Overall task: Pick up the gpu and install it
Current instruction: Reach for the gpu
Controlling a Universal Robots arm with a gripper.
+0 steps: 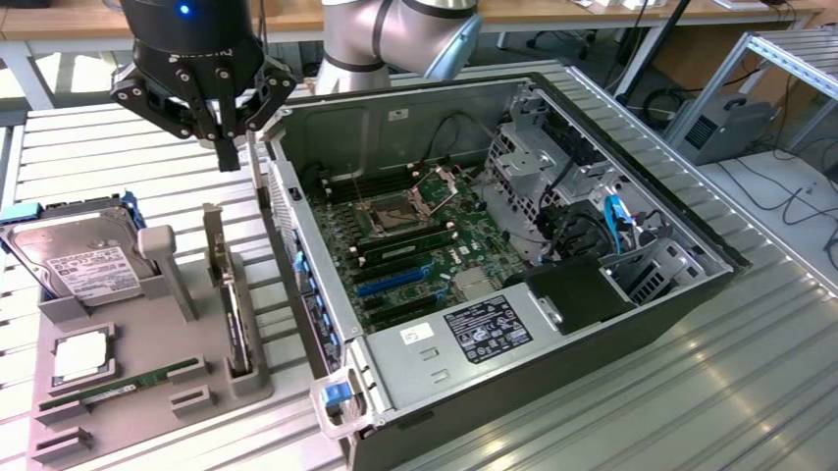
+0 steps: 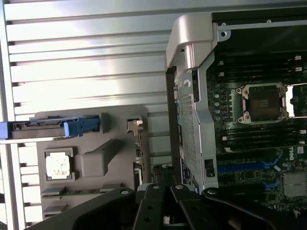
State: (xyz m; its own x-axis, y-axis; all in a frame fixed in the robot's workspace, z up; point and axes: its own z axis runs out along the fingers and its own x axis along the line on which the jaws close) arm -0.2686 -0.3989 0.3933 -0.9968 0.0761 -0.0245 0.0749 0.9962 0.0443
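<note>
Pick-up step, approach: hand [image 1: 230, 147] closed, empty, gpu [image 1: 231, 294] below it on edge in holder [image 1: 131, 339]; grasp likely needs the hand opened and squared across the thin card.

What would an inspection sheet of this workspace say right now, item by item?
Surface: ribbed metal table, a grey holder tray on it.
Job's things: gpu standing on edge in the tray, untouched; open computer case beside it.
Clutter: hard drive, processor chip and green memory stick in the tray.
Grippers: gripper shut, empty, hovering above the gpu, apart from it.
Cables: blue cable and black ones inside the case; loose cables on the floor.
Surroundings: wooden benches, metal frame.
</note>
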